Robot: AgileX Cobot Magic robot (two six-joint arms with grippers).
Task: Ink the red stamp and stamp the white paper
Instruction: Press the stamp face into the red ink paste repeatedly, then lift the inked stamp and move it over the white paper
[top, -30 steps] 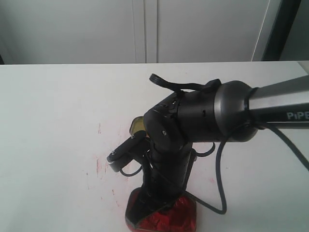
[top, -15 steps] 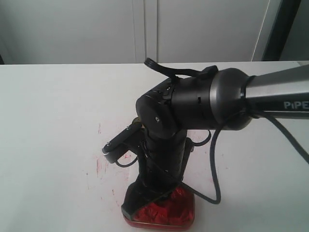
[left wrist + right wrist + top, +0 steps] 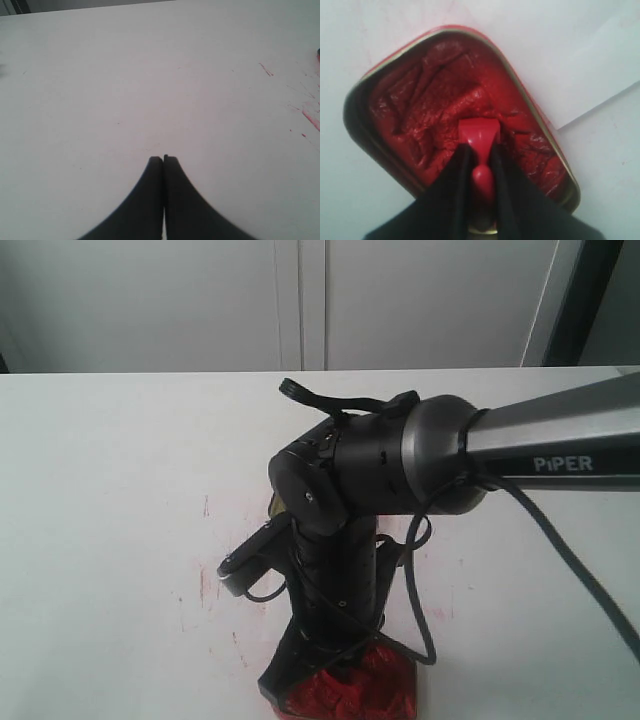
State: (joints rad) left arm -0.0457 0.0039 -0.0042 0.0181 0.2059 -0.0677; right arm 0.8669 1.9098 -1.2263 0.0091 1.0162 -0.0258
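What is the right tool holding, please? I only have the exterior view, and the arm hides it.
Observer: The right tool is shut on the stamp, gripping its handle.
Operator: Is the stamp on the ink?
Observer: Yes, its base looks pressed into the paste in the tin.
Operator: Where is the paper?
Observer: The paper lies on the table just beside the tin.
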